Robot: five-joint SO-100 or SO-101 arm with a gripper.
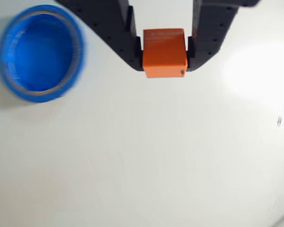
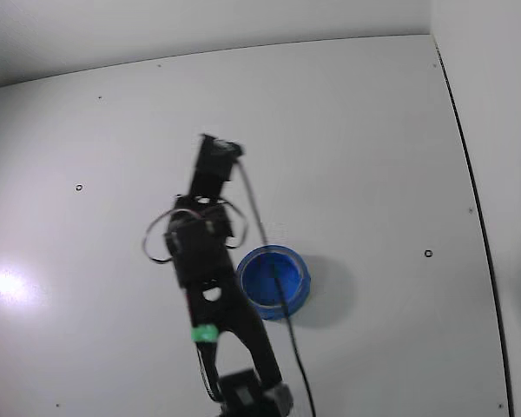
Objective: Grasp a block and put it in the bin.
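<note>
In the wrist view my gripper (image 1: 164, 65) is shut on the block (image 1: 164, 49), a small orange-red cube pinched between the two black fingers (image 1: 130, 45) and lifted off the white table. The bin (image 1: 9, 71), a round blue bowl with a thick rim, lies at the upper left of that view, off to the side of the cube and empty. In the fixed view the black arm reaches up the picture, with the gripper (image 2: 219, 149) at its far end. The bin (image 2: 297, 276) sits right of the arm's middle, and the block is hidden there.
The white table (image 2: 373, 130) stretches around the arm. A dark line (image 2: 469, 178) runs down its right side, with a wall beyond it. Small dark marks (image 2: 427, 254) dot the surface. A glare patch (image 2: 9, 285) lies at the left.
</note>
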